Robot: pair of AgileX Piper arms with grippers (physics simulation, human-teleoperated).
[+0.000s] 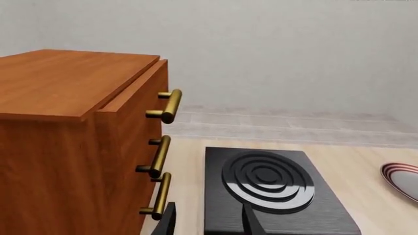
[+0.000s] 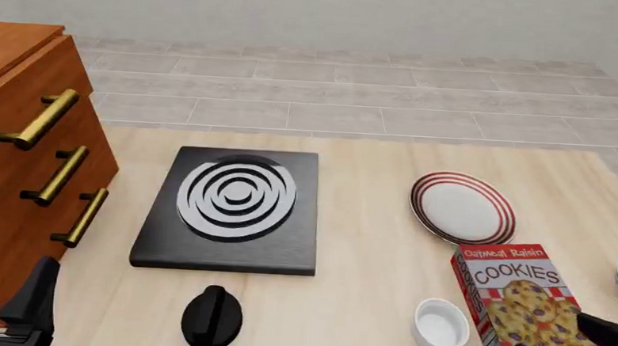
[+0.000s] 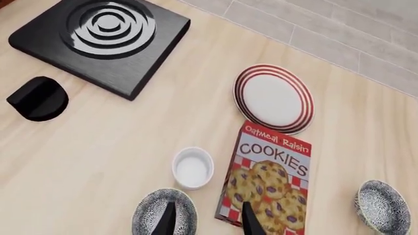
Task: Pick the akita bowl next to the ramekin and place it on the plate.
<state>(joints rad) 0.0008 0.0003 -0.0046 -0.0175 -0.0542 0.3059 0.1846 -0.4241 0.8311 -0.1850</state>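
The akita bowl (image 3: 164,214) is sitting on the surface just beside the ramekin (image 3: 193,168), under the right tool (image 3: 205,220), whose fingers are standing parted and holding nothing. It is looking rigid, glazed, likely slippery and breakable; I judge a pinch across its rim soundest.

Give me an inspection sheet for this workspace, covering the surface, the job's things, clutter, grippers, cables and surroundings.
Surface: light wooden table, no spills seen.
Job's things: akita bowl beside the ramekin, on the near side of it, apart; plate bare, beyond the cookie box.
Clutter: cookies box lying flat between ramekin and second patterned bowl; black stove burner; black knob; wooden drawer cabinet with brass handles at the table's left.
Grippers: right gripper open, over the akita bowl's edge, holding nothing; left gripper open, near the cabinet, holding nothing.
Cables: nothing seen.
Surroundings: grey tiled floor and pale wall beyond the table.
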